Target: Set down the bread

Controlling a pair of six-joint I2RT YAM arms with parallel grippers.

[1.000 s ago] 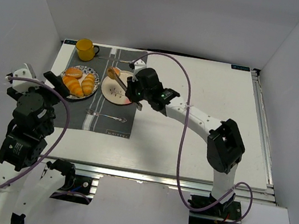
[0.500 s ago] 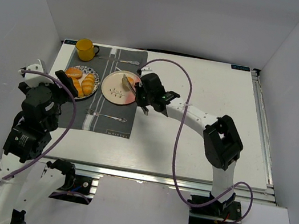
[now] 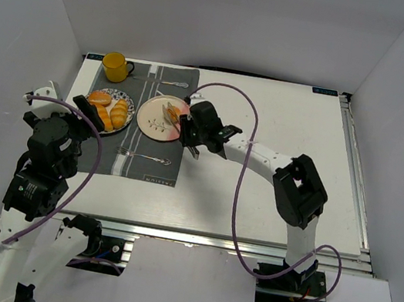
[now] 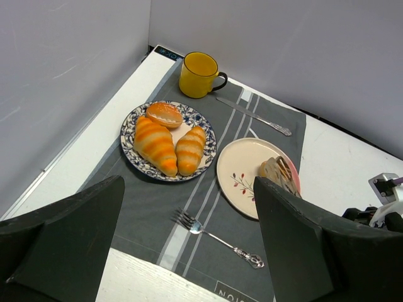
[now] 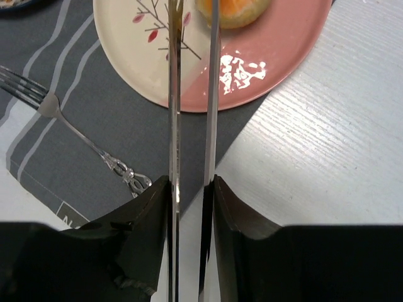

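The bread (image 5: 234,12), a small round golden-brown bun, lies on the right, pink part of the cream plate (image 5: 135,60). It also shows in the top view (image 3: 172,111) and the left wrist view (image 4: 272,171). My right gripper (image 5: 192,185) is shut on metal tongs (image 5: 175,94). Their two blades run up to the bun's left edge, and the tips are cut off by the frame's top. The blades stand a little apart. My left gripper (image 4: 189,189) is open and empty, above the mat's near left part.
A blue patterned plate (image 4: 129,148) holds two oval rolls (image 4: 155,145) and a round bun (image 4: 164,114). A yellow mug (image 4: 198,74), a knife (image 4: 255,116) and a fork (image 4: 217,238) lie on the grey placemat (image 4: 141,201). White walls stand on three sides.
My right arm carried the bun in the tongs from the plate's far left rim to its right part and lowered it there. My left arm shifted a little.
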